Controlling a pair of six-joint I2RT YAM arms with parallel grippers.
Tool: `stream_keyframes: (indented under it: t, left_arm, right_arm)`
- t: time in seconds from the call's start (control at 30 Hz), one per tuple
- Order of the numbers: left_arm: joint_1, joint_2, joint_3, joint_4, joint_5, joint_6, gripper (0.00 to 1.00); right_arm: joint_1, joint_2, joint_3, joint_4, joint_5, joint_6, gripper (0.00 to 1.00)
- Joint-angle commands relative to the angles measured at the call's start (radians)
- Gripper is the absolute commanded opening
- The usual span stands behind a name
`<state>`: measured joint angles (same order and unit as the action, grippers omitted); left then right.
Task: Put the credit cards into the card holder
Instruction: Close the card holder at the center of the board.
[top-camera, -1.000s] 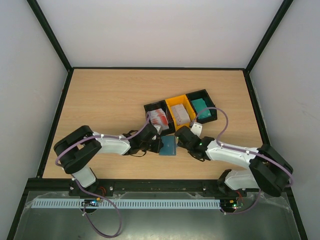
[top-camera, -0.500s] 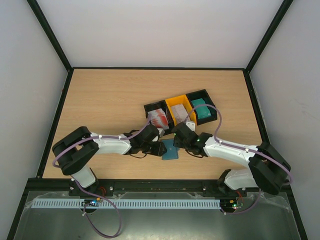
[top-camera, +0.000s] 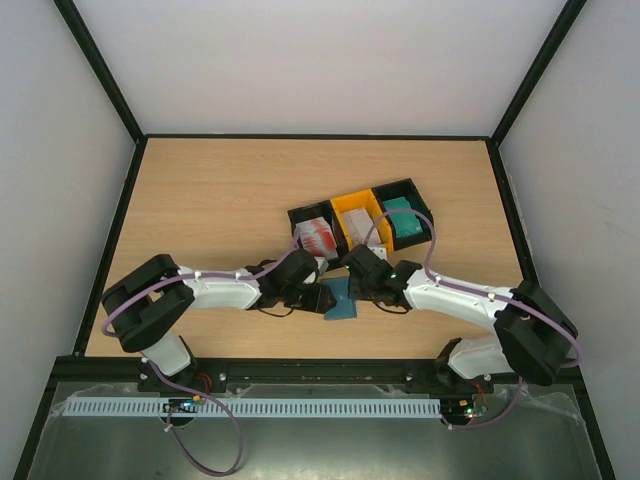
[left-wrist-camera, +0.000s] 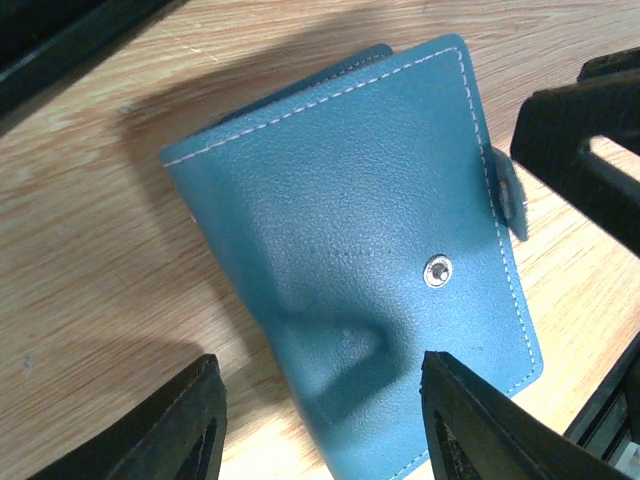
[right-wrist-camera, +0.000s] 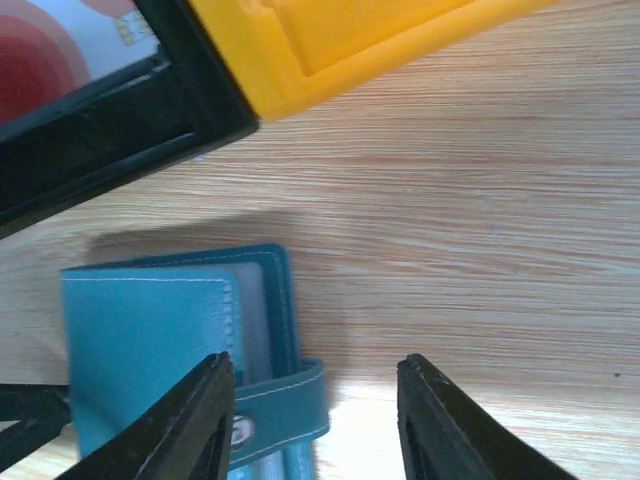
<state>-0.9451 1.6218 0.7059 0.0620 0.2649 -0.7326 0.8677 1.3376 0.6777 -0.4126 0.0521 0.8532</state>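
Top view, card holder: card holder (top-camera: 340, 299) lies flat on the surface (top-camera: 220, 210), at 6 o'clock from the bin row, between the two arm tips.
Top view, bins: black bin (top-camera: 303, 212) holds red-and-white credit cards (top-camera: 317, 237); yellow bin (top-camera: 350, 204) holds whitish ones; second black bin (top-camera: 428, 228) holds green ones.
Left wrist view, left jaws: parted, gripping nothing, poised over the holder's 6 o'clock end.
Left wrist view, holder: closed, outer face up; stud (left-wrist-camera: 437, 270) is bare and clasp tab (left-wrist-camera: 507, 195) juts out at 3 o'clock (looks unfastened).
Right wrist view, right jaws: parted, empty, over the holder's clasp tab and bare wood.
Right wrist view, holder: at 8 o'clock, a small gap from the bins at 12 o'clock.
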Motion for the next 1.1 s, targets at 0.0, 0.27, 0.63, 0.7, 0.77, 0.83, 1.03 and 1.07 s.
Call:
stream_keyframes:
  t: [0.0,0.27,0.63,0.7,0.77,0.83,1.03,1.07]
  left_arm:
    - [-0.007,0.007,-0.038,-0.127,-0.023,-0.038,0.56]
    - [-0.003,-0.109,-0.092,-0.073,-0.091,-0.133,0.61]
    - [0.083,-0.308,-0.214,0.027,-0.064,-0.194,0.70]
    - [0.106,-0.318,-0.234,0.047,-0.039,-0.194,0.70]
    - [0.121,-0.321,-0.246,0.057,-0.021,-0.187,0.70]
    - [0.132,-0.320,-0.254,0.061,-0.010,-0.177,0.70]
    - [0.148,-0.315,-0.268,0.081,0.009,-0.167,0.70]
    - [0.150,-0.313,-0.271,0.085,0.012,-0.168,0.70]
  right_arm:
    - [-0.003,0.005,0.057,-0.043,-0.053,-0.057,0.46]
    - [0.007,0.099,0.151,-0.106,-0.078,-0.089,0.45]
    - [0.093,0.182,0.247,-0.356,0.086,0.022,0.24]
    - [0.103,0.181,0.258,-0.382,0.091,0.041,0.19]
    - [0.108,0.181,0.273,-0.400,0.093,0.054,0.15]
    - [0.111,0.186,0.286,-0.412,0.093,0.058,0.12]
    - [0.110,0.209,0.324,-0.428,0.106,0.048,0.05]
    - [0.111,0.217,0.323,-0.430,0.106,0.043,0.03]
